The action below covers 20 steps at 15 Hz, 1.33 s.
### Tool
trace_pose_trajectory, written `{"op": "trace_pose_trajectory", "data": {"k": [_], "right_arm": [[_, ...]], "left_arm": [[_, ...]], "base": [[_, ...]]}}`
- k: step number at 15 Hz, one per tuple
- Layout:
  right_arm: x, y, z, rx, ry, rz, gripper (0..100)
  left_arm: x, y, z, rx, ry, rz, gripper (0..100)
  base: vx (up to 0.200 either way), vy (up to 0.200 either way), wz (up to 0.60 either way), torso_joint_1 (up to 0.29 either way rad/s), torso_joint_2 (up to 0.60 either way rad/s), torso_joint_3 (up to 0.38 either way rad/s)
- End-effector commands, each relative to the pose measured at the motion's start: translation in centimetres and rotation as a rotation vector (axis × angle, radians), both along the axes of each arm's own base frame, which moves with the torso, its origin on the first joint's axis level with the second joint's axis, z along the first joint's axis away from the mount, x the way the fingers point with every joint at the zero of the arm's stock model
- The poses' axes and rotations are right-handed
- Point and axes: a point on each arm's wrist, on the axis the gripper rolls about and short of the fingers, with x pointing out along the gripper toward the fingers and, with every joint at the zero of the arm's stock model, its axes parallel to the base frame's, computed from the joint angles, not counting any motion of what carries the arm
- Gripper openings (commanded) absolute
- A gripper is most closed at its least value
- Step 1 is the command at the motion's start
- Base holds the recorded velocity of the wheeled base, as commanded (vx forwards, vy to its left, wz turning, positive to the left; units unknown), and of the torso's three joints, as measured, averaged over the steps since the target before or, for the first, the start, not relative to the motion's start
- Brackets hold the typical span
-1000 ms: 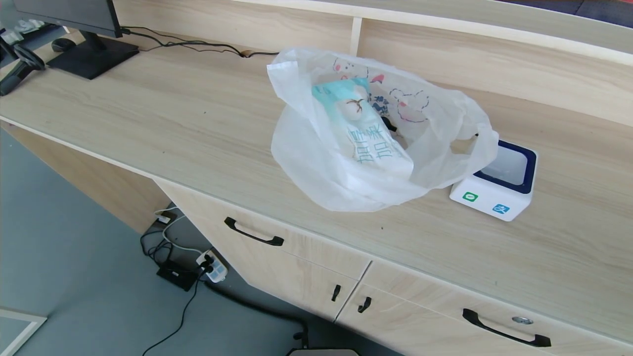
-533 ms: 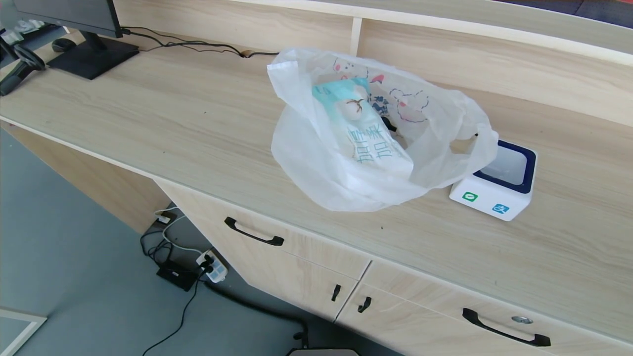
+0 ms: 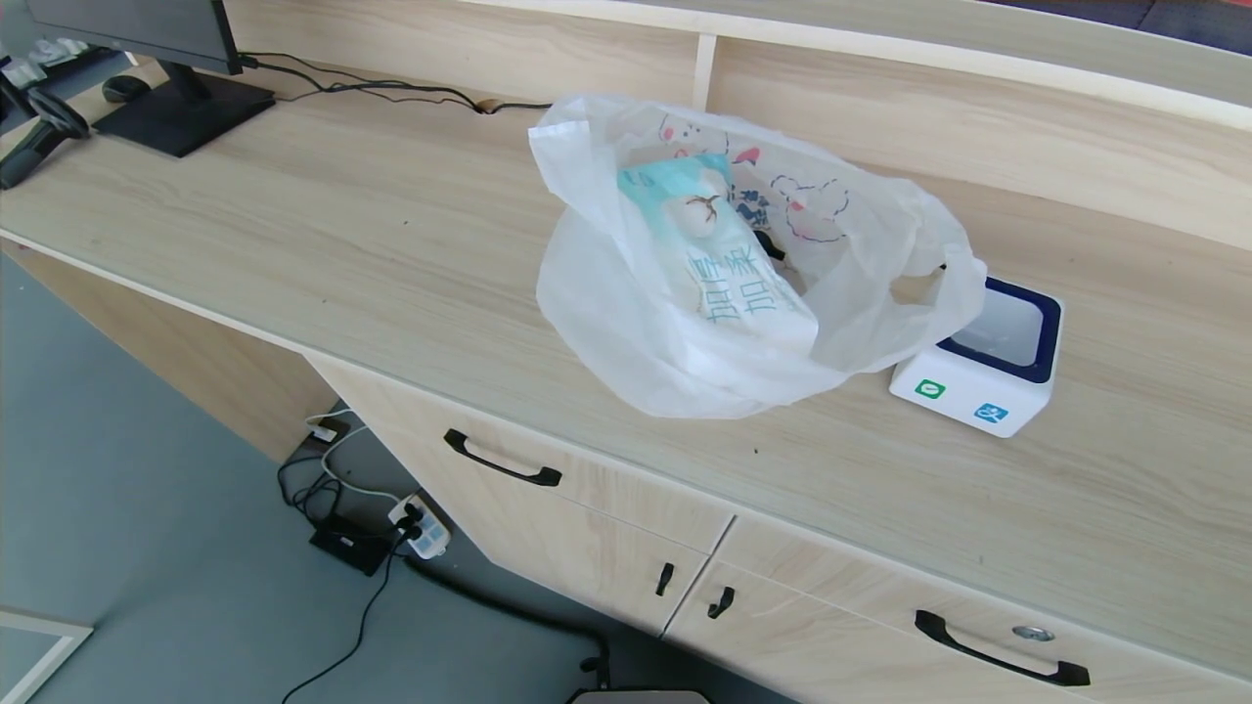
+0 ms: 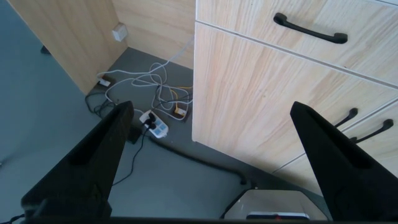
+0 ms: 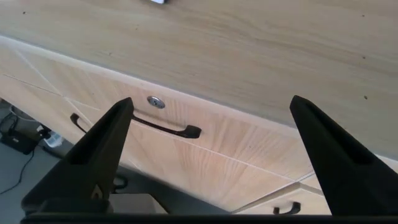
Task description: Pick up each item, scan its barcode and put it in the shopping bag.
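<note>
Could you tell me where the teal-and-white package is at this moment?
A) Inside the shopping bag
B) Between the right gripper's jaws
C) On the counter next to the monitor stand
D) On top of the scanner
A: the teal-and-white package lies inside the open white shopping bag, which sits on the counter against the scanner.

Pale wooden counter (image 3: 342,244) running across the head view, a black monitor base (image 3: 186,112) sitting at its far left and dark cables (image 3: 391,93) trailing by the back ledge. Drawer fronts below are carrying black handles (image 3: 501,468) (one front also bearing a round keyhole (image 3: 1033,634)). A white power strip (image 3: 425,533) is lying on the grey floor (image 3: 117,508)
</note>
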Motion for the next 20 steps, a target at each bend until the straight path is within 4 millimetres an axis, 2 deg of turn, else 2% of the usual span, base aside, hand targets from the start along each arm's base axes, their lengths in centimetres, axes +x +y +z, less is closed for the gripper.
{"op": "trace_pose_trajectory", "data": {"k": [1,2,4,6,20], "right_arm": [[0.11,-0.01,-0.79,0.005,0.033,0.005,100],[0.15,-0.01,-1.04,0.022,0.069,-0.001,100],[0.12,-0.02,-1.04,-0.013,0.059,0.003,100],[0.11,-0.02,-1.02,0.033,0.055,0.004,100],[0.11,-0.02,-1.04,0.030,0.057,0.001,100]], "left_arm": [[0.00,0.00,0.00,0.000,0.000,0.000,100],[0.00,0.00,0.00,-0.002,0.000,0.000,100],[0.00,0.00,0.00,0.000,0.000,0.000,100],[0.00,0.00,0.00,0.000,0.000,0.000,100],[0.00,0.00,0.00,-0.002,0.000,0.000,100]], "base": [[0.000,0.000,0.00,0.000,0.00,0.000],[0.000,0.000,0.00,0.000,0.00,0.000],[0.000,0.000,0.00,0.000,0.00,0.000],[0.000,0.000,0.00,0.000,0.00,0.000],[0.000,0.000,0.00,0.000,0.00,0.000]]}}
